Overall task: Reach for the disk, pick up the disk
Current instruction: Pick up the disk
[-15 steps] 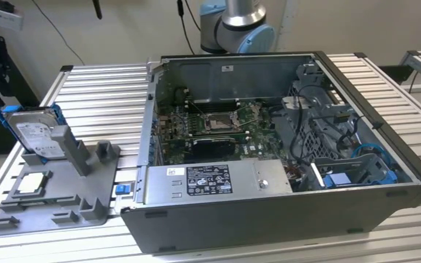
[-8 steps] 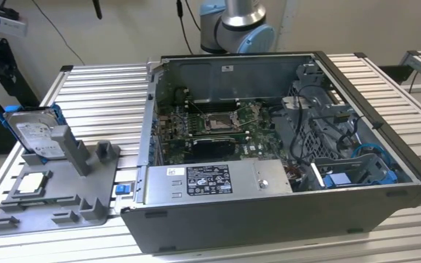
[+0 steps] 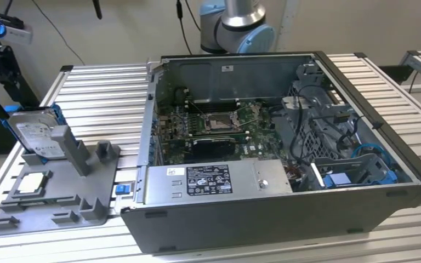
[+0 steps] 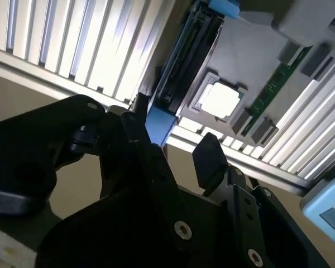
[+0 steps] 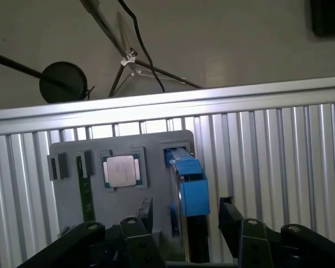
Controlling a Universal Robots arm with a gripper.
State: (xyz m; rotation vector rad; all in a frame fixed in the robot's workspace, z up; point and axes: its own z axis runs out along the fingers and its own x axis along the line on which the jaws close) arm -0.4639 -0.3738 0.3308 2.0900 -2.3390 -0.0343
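The disk (image 3: 35,134) stands on edge in a slot of the grey holder (image 3: 57,192) at the exterior view's left, silver with a white label and a blue frame. My gripper (image 3: 0,109) hangs just over its upper end. In the first wrist view the blue-framed disk (image 5: 191,187) runs between my two black fingers (image 5: 228,209), and the gripper (image 5: 184,213) is open around it. The second wrist view shows the disk's dark edge (image 4: 184,72) and my gripper (image 4: 173,139) straddling its blue corner. Whether a finger touches the frame I cannot tell.
A square silver processor chip (image 5: 121,170) and a green memory stick (image 5: 86,192) lie in the same holder beside the disk. An open computer case (image 3: 284,153) with a labelled grey box (image 3: 210,181) takes up the middle of the slatted aluminium table (image 3: 101,93). The table edge (image 5: 167,103) is close behind the holder.
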